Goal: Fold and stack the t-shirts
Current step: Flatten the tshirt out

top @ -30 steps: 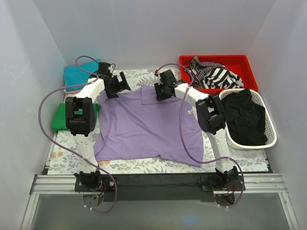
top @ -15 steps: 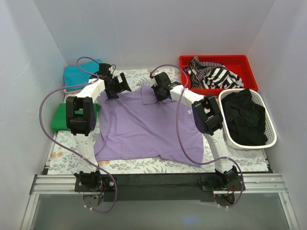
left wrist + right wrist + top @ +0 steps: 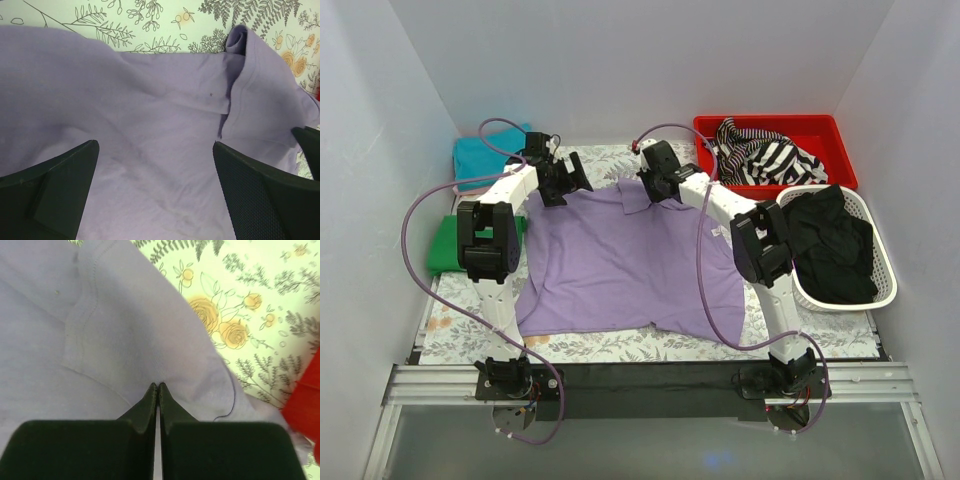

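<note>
A lavender t-shirt (image 3: 620,260) lies spread flat in the middle of the table, collar at the right side. My left gripper (image 3: 574,178) hovers open over its far left hem corner. In the left wrist view the fingers (image 3: 60,185) stand wide apart above the cloth (image 3: 150,110), beside the folded-over sleeve. My right gripper (image 3: 658,192) is shut at the far edge by the sleeve. In the right wrist view its tips (image 3: 158,386) pinch a small pucker of the lavender cloth (image 3: 125,330). A teal folded t-shirt (image 3: 478,155) and a green one (image 3: 444,246) lie at the left. A pink one shows under the teal one.
A red bin (image 3: 820,128) holding striped cloth stands at the back right. A white basket (image 3: 886,292) of black clothes stands at the right. The table has a floral cover (image 3: 620,345). White walls close in the left, back and right.
My right gripper has moved toward the far edge of the lavender shirt, by the sleeve, and the cloth there has shifted slightly. The left arm has not moved.
</note>
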